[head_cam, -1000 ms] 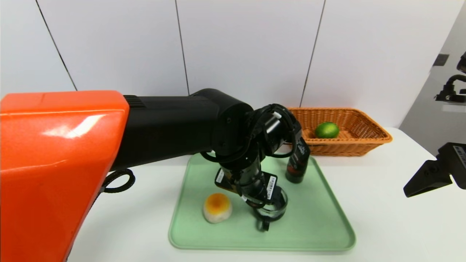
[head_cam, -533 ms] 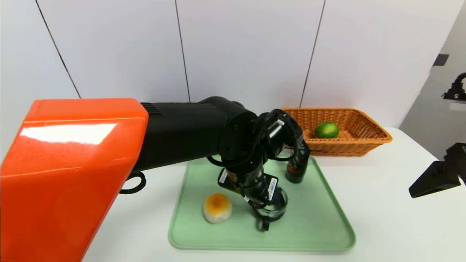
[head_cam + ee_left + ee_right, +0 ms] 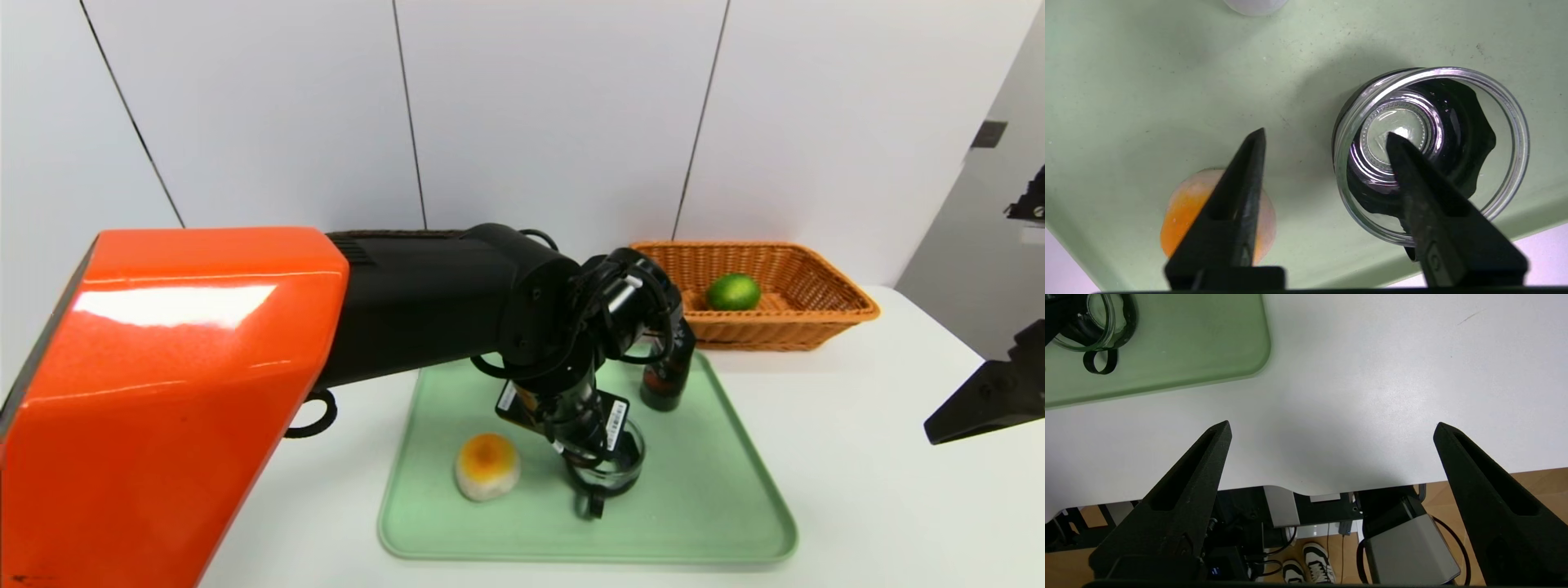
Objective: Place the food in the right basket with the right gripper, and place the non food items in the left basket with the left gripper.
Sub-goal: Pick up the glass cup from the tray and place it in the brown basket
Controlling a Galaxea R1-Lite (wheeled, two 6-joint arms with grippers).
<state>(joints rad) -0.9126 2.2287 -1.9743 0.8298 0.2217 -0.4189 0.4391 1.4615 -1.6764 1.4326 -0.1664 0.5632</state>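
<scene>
On green tray (image 3: pixel 694 518) atop white table (image 3: pixel 857 498), before pale wall panels (image 3: pixel 555 106): bun (image 3: pixel 488 467); left gripper (image 3: pixel 1326 138), jaws open and empty, by glass cup (image 3: pixel 612 480); dark bottle (image 3: pixel 664 380). Beyond, lime (image 3: pixel 733 291) in wicker basket (image 3: pixel 759 333); rightmost, right gripper (image 3: pixel 1333 424), jaws wide.

Left arm creeping right, right gripper edging out
The left arm's orange shell (image 3: pixel 188 367) has slid right and down at the frame's left, its black wrist (image 3: pixel 624 302) slightly right and lower near centre; the right gripper (image 3: pixel 1332 424) has drifted further toward the right edge of the head view.
</scene>
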